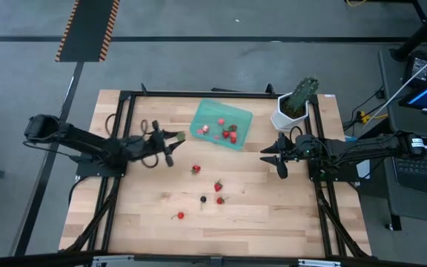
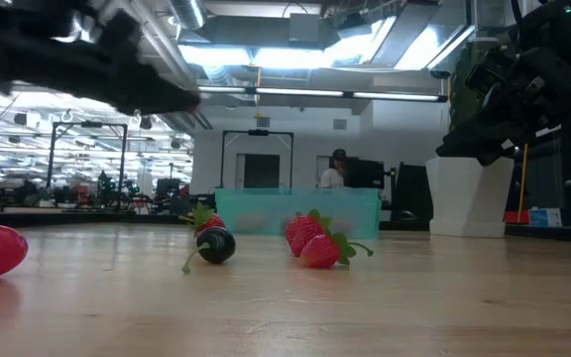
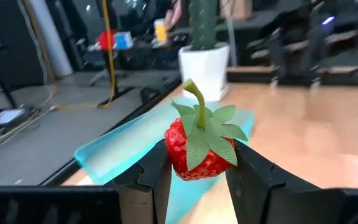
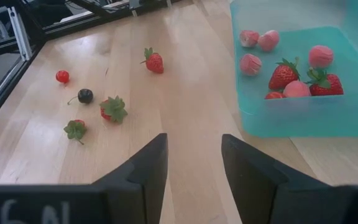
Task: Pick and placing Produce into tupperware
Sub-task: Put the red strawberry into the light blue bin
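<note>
One strawberry (image 3: 199, 148) clamped in left gripper (image 1: 175, 139), stem up | tub (image 1: 222, 124) just beyond, at 2 o'clock | right gripper (image 1: 271, 156) open, empty, waiting at tub's 4 o'clock | left arm nearer.

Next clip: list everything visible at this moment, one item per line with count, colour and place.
Tupperware: one, translucent teal, far middle of the table.
Berries in the tupperware: about seven, red and pale pink.
Loose strawberries on the table: three, red with green tops, near the middle.
Dark berry: one, blackish, among the loose strawberries.
Small red berry: one, toward the near edge.
Held strawberry: one, red with green top, just short of the tupperware's left edge.
Cactus plant: one, green, in a white pot, far right corner.
Table: one, light wood.
Left end effector: shut on the held strawberry.
Right end effector: open, empty, right of the tupperware.
</note>
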